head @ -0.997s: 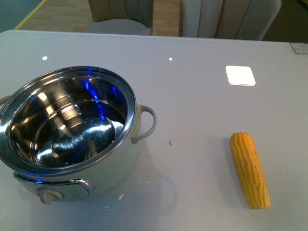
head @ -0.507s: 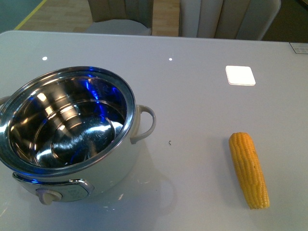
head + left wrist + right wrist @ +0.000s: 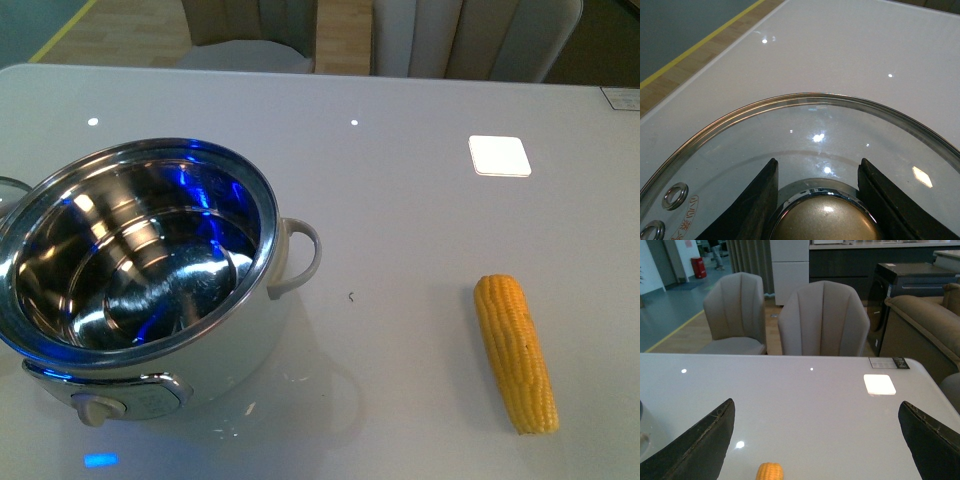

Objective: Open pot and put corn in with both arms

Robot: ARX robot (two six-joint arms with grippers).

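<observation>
**Lid off, corn yet to go in**

The pot point(image 3: 255, 345) stands open at the left of the front view. Its polished steel bowl mirrors blue light, and its white wall carries a cream loop handle point(image 3: 300, 255) and a front control knob point(image 3: 98, 408). Opening looks done. The left wrist view shows the left gripper point(image 3: 817, 167) with its black jaws closed against both sides of the bronze-coloured knob point(image 3: 822, 225) of the lid point(image 3: 805, 125). The lid is a clear glass dome edged by a thin steel band, with small metal eyelets near its rim. From this view it cannot be told whether the lid hangs in the air or rests on the table point(image 3: 400, 220).

The corn point(image 3: 515, 350), a tapered yellow cob with tight rows of kernels, lies bare on the glossy grey tabletop in the lower right of the front view, well apart from the pot. The right gripper point(image 3: 816, 405) is spread wide with nothing in it, and the cob's blunt end point(image 3: 769, 471) shows between its jaws. By this evidence, picking up and dropping in the corn remain to be done. A white square point(image 3: 499, 156) sits beyond the cob, and padded chairs point(image 3: 822, 320) stand behind the table.
</observation>
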